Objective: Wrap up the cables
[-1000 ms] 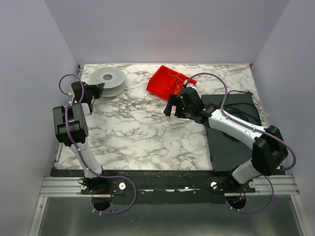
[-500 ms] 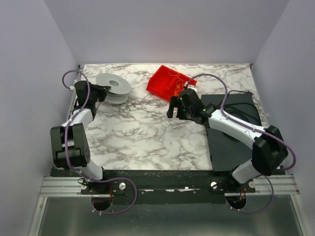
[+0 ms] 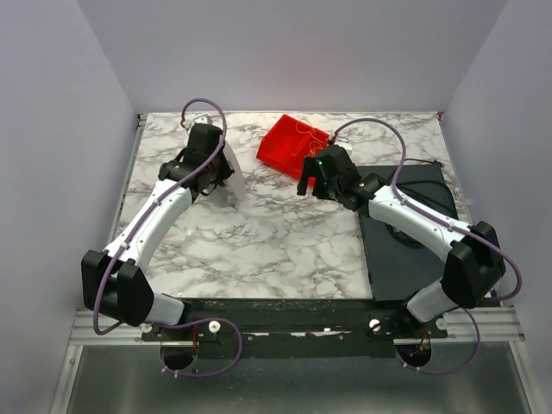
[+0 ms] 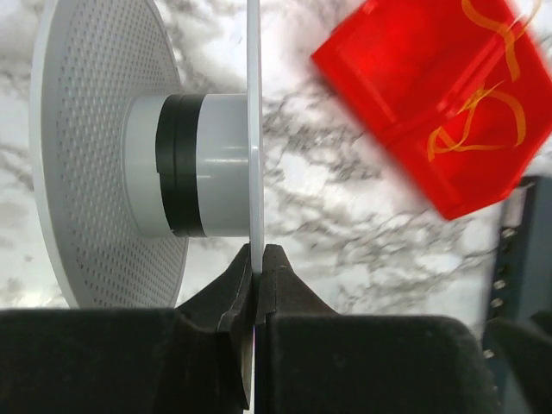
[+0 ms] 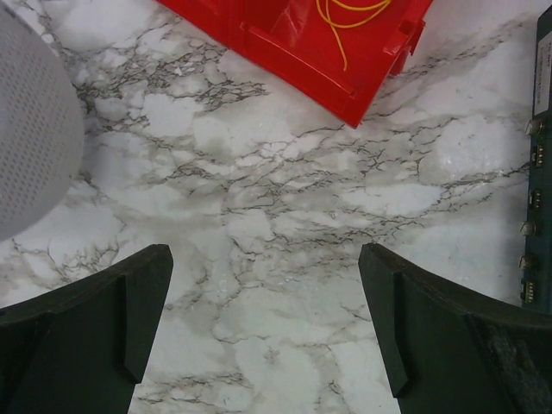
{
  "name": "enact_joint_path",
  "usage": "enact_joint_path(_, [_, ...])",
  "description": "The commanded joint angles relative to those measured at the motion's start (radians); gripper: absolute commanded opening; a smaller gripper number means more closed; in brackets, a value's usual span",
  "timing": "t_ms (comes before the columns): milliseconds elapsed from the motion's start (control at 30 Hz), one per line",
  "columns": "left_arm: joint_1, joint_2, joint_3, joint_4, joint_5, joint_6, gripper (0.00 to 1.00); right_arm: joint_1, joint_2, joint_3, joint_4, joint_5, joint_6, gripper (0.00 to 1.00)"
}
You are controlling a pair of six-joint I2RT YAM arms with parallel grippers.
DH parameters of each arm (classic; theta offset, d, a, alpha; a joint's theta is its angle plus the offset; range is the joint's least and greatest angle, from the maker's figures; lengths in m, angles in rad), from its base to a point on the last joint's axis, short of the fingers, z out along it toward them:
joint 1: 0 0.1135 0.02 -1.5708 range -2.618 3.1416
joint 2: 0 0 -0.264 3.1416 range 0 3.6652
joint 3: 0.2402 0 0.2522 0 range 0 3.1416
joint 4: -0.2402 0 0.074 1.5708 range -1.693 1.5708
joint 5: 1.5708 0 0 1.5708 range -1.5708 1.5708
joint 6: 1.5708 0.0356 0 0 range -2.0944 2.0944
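Note:
The cables (image 3: 307, 136) are thin yellow-orange wires lying in a red tray (image 3: 285, 147) at the back middle; they also show in the left wrist view (image 4: 483, 121) and in the right wrist view (image 5: 348, 19). My left gripper (image 3: 214, 172) is shut on the rim of one flange of a white spool (image 3: 229, 178), holding it on edge left of the tray. In the left wrist view the jaws (image 4: 256, 263) pinch the thin flange (image 4: 254, 129). My right gripper (image 3: 309, 184) is open and empty over bare marble, just in front of the tray (image 5: 293, 39).
A black mat (image 3: 397, 250) with a black cord (image 3: 420, 207) covers the right side of the marble table (image 3: 259, 241). The spool's perforated flange (image 5: 26, 147) shows at the left of the right wrist view. Walls close in the back and both sides.
My left arm has swung right from the back left corner, carrying the spool and tipping it on edge toward the tray. My right gripper has edged back toward the tray, still open.

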Motion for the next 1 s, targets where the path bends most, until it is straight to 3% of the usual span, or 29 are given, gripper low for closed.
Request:
enact_joint_path(0, [-0.109,-0.014,-0.006,-0.164,-0.233,0.058,0.00,-0.022,0.016,0.036,-0.014,0.019,-0.001,1.00])
enact_joint_path(200, [-0.275,0.027,0.016,-0.247,-0.389,-0.014,0.00,-0.051,0.039,0.054,-0.012,-0.010,0.001,1.00])
enact_joint_path(500, [-0.364,0.077,0.000,-0.275,-0.399,-0.117,0.00,-0.053,0.063,0.061,-0.009,-0.032,0.010,1.00])
enact_joint_path(600, [-0.366,0.063,-0.018,-0.263,-0.394,-0.117,0.23,-0.053,0.075,0.064,-0.006,-0.047,0.012,1.00])
enact_joint_path(733, [-0.367,0.032,-0.044,-0.239,-0.371,-0.100,0.45,-0.054,0.091,0.072,0.002,-0.050,0.018,1.00])
enact_joint_path(967, [-0.367,-0.011,-0.039,-0.231,-0.347,-0.052,0.57,-0.054,0.149,0.141,-0.001,-0.051,0.021,1.00])
